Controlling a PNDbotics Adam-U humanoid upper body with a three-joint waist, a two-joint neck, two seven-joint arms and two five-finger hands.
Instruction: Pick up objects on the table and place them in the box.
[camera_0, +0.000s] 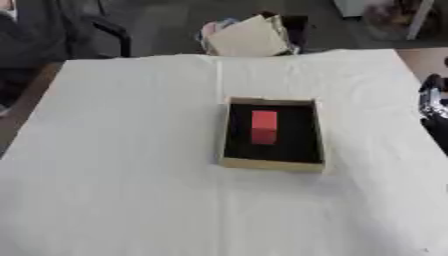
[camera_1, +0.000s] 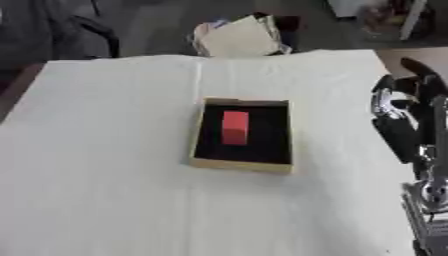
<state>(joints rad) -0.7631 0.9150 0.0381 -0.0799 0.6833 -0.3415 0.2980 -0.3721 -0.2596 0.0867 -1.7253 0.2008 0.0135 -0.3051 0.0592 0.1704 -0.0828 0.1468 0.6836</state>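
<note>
Counter (camera_0: 114, 165) covered by a white cloth, creased down the middle. No left hand in either view.

Box (camera_0: 272, 165): shallow, tan rim, black inside, sits just right of the centre crease, square to the counter edges. Red block (camera_0: 264, 127) lies inside the box, toward the far half of the black floor, not touching any wall.

Right hand (camera_1: 411, 117) at the right edge of the counter, well apart from the box, raised. Its black fingers (camera_1: 418, 67) point up and far, relaxed and partly curled, holding nothing.
</note>
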